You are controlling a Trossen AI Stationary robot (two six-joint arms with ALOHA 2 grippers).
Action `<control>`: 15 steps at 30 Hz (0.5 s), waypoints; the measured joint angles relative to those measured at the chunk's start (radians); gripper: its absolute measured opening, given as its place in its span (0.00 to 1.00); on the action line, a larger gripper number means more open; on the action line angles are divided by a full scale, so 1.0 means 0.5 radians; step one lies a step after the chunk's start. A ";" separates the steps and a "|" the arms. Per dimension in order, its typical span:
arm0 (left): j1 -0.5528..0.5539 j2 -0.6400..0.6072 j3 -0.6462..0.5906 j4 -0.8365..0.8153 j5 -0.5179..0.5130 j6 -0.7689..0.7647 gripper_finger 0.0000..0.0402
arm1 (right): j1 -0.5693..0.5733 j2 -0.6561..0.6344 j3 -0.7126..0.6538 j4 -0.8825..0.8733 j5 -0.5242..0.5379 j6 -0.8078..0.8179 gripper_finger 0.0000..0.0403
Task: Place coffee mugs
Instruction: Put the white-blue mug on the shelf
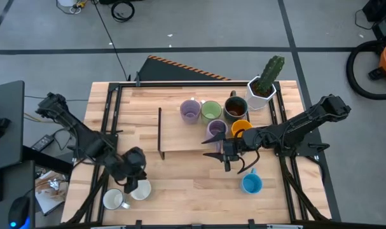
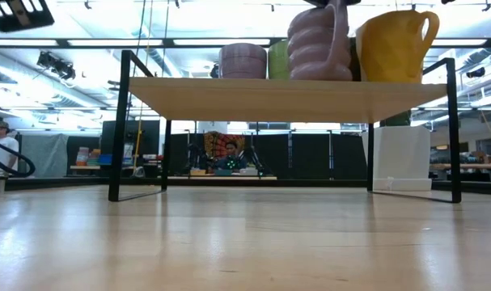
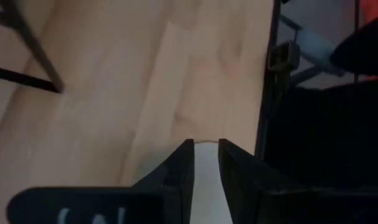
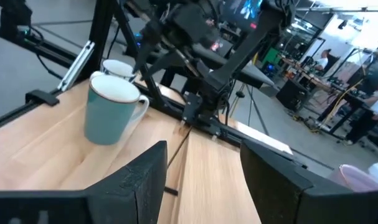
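Note:
On the raised wooden shelf (image 1: 180, 137) stand two lilac mugs (image 1: 190, 110) (image 1: 216, 129), a green mug (image 1: 211, 111), a dark brown mug (image 1: 235, 107) and an orange mug (image 1: 241, 128). A blue mug (image 1: 251, 184) stands on the table at the right. At the near left, my left gripper (image 1: 138, 184) is over a white mug (image 1: 142, 190). A second white mug (image 1: 113, 200) stands beside it. My right gripper (image 1: 233, 159) hovers open in front of the shelf, pointing toward the table's left, with nothing between its fingers (image 4: 145, 180). My left gripper comes slanting down from above. Whether any part of the white mug is between its two fingers (image 3: 184, 165), I cannot tell. The mug stands on the table.
A white faceted pot with a green cactus (image 1: 262, 89) stands at the shelf's far right corner. The shelf's black legs (image 2: 116, 129) and the black frame rails (image 1: 110, 121) run along both table sides. Bare wood (image 1: 186, 184) lies between the two grippers.

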 joint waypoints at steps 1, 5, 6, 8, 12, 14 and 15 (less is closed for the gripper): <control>-0.015 0.029 0.016 0.001 0.006 -0.001 0.19 | -0.001 0.009 0.000 0.003 -0.001 0.018 0.52; -0.074 0.129 0.026 0.098 0.008 -0.005 0.19 | 0.000 0.023 0.001 0.000 -0.021 0.031 0.52; -0.081 0.152 0.027 0.104 0.008 -0.014 0.19 | 0.003 0.028 0.001 0.004 -0.049 0.035 0.52; -0.077 0.187 0.027 0.082 0.008 -0.066 0.19 | 0.007 0.030 -0.001 0.003 -0.099 0.050 0.52; -0.031 0.239 0.027 0.069 0.164 -0.193 0.21 | 0.008 0.034 -0.004 0.014 -0.134 0.090 0.52; -0.010 0.248 0.042 0.049 0.279 -0.195 0.26 | 0.008 0.033 -0.004 0.026 -0.134 0.097 0.52; -0.001 0.248 0.056 0.039 0.308 -0.194 0.28 | 0.008 0.033 -0.004 0.025 -0.134 0.099 0.52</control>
